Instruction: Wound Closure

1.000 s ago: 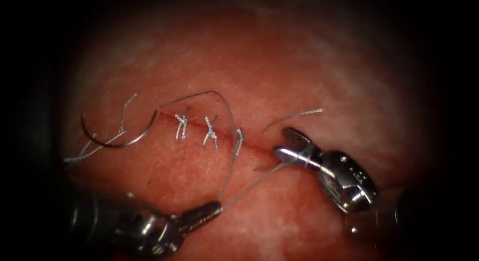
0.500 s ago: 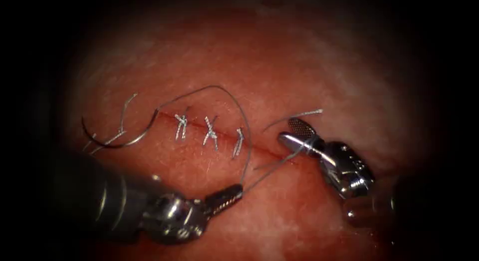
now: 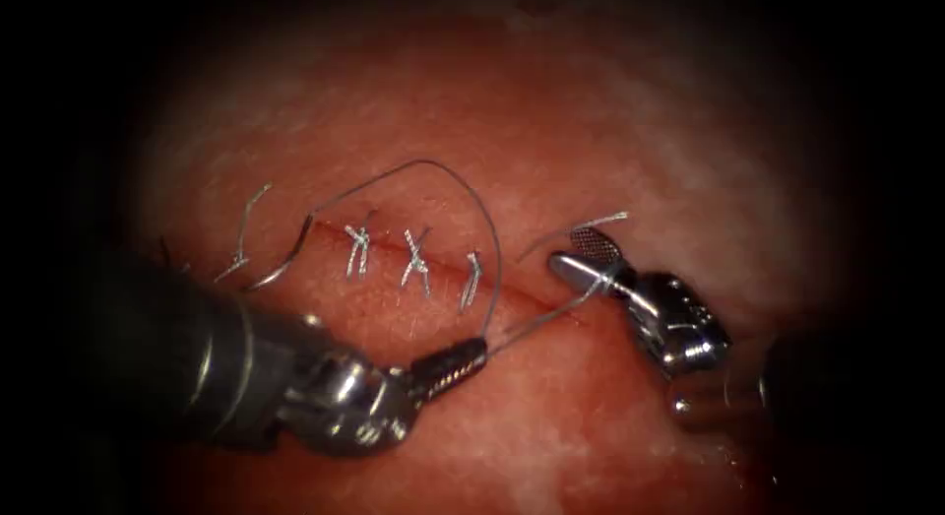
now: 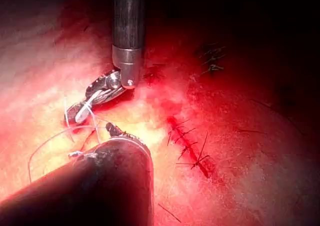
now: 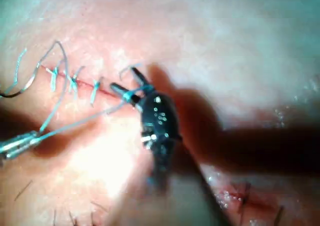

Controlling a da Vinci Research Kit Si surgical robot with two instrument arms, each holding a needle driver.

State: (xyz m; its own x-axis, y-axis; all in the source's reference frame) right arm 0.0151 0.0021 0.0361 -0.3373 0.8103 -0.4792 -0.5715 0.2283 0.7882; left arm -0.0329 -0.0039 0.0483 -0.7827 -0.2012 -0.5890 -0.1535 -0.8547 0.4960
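Thread (image 3: 492, 279) was pinched in the closed left tool (image 3: 472, 357), wrapped around the spread right tool (image 3: 583, 257) beside the cut (image 3: 512, 293); needle (image 3: 281, 264) lay free on tissue (image 3: 591, 131) at left, so even tension was advisable.

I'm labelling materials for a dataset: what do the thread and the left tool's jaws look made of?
The thread looks like a thin, smooth single strand, pale grey, probably synthetic: it arches stiffly above the cut. The left tool, jaws shut on that thread, looks like polished metal with bright glints and ridged jaw faces.
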